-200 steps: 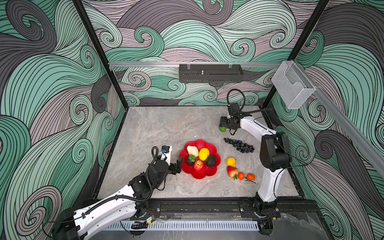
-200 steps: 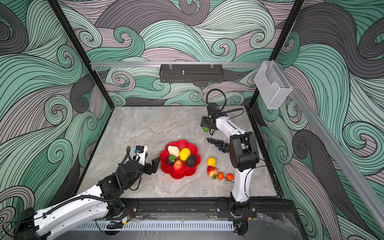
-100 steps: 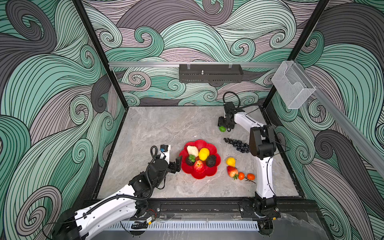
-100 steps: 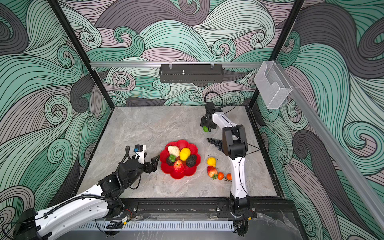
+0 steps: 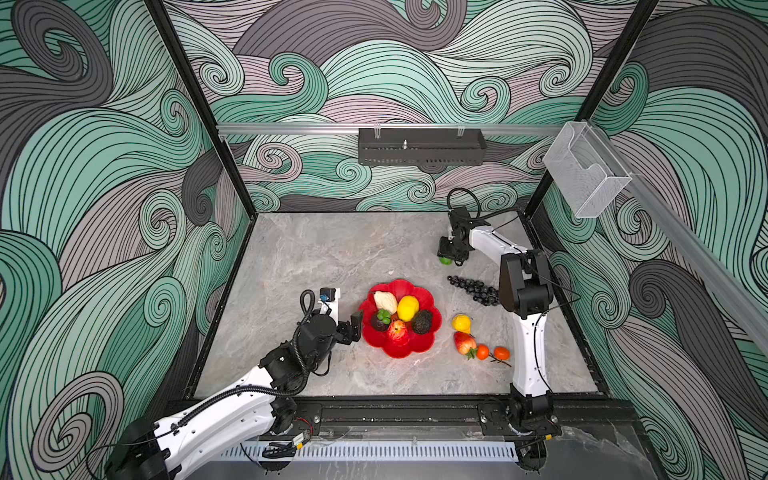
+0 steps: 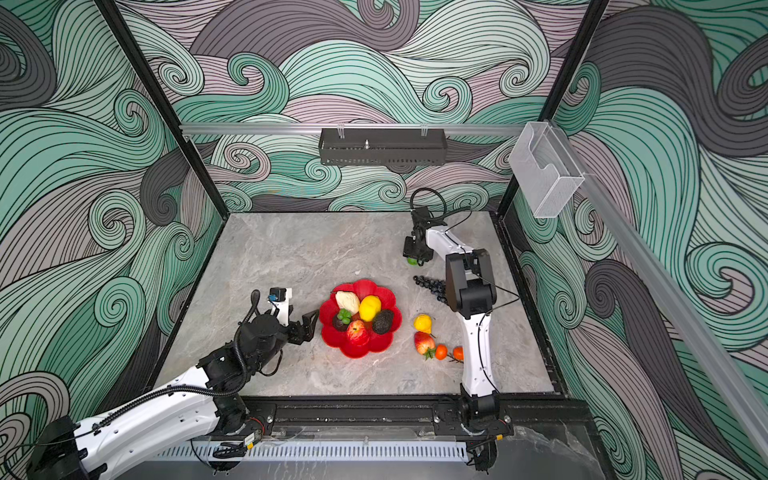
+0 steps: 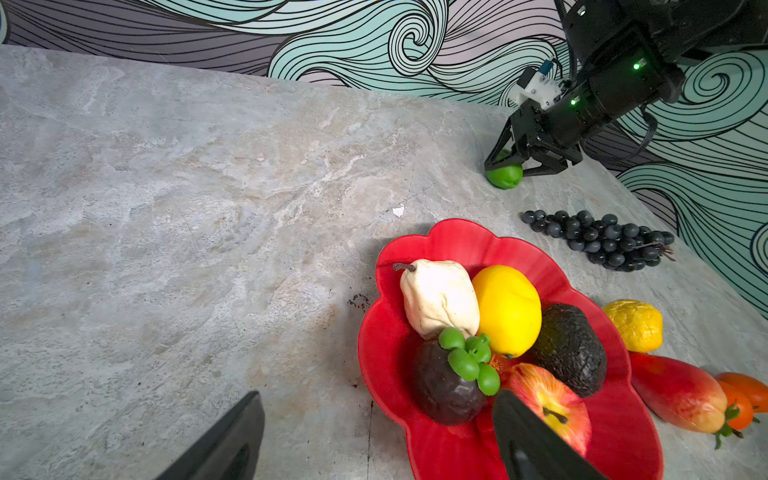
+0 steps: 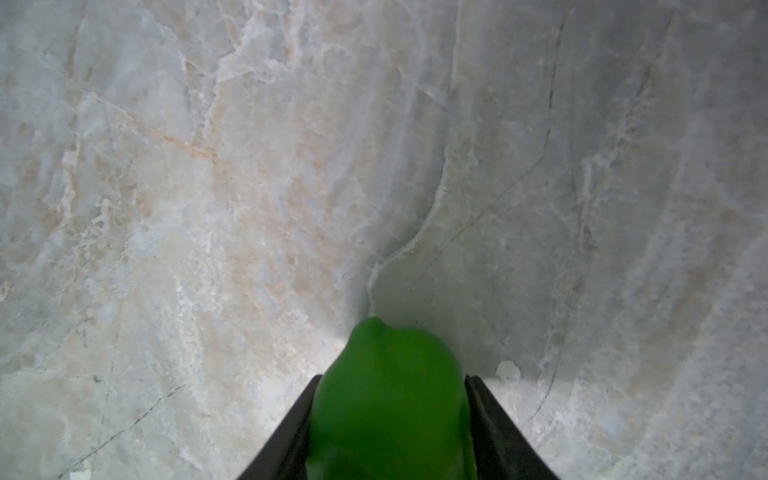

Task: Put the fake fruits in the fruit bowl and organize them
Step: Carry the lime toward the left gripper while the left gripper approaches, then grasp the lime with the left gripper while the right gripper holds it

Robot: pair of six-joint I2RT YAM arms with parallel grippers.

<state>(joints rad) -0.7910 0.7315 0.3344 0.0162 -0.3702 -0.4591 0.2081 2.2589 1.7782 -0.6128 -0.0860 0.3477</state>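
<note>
The red fruit bowl [image 5: 399, 352] [image 7: 457, 241] holds a cream piece [image 5: 385, 302], a lemon [image 5: 408, 307], an avocado [image 5: 422, 322], an apple [image 5: 398, 330] and a mangosteen [image 5: 379, 321]. My left gripper [image 5: 352, 328] [image 7: 376, 397] stands open at the bowl's left rim, holding nothing. At the back right my right gripper [image 5: 448, 257] [image 8: 392, 378] points down at the table, both fingers pressed against the green lime [image 5: 445, 261] [image 8: 390, 407]. Right of the bowl lie grapes [image 5: 473, 289], a second lemon [image 5: 462, 323], a strawberry [image 5: 464, 343] and two tangerines [image 5: 483, 352].
Patterned walls close in the marble table [image 5: 324, 257] on three sides. A black rack [image 5: 422, 146] hangs on the back wall and a clear bin [image 5: 584, 174] on the right rail. The right arm's elbow [image 5: 524, 286] rises over the grapes.
The right gripper's fingers have closed in onto the lime, and that arm's elbow has swung inward. The left gripper has stayed at the bowl's rim.
</note>
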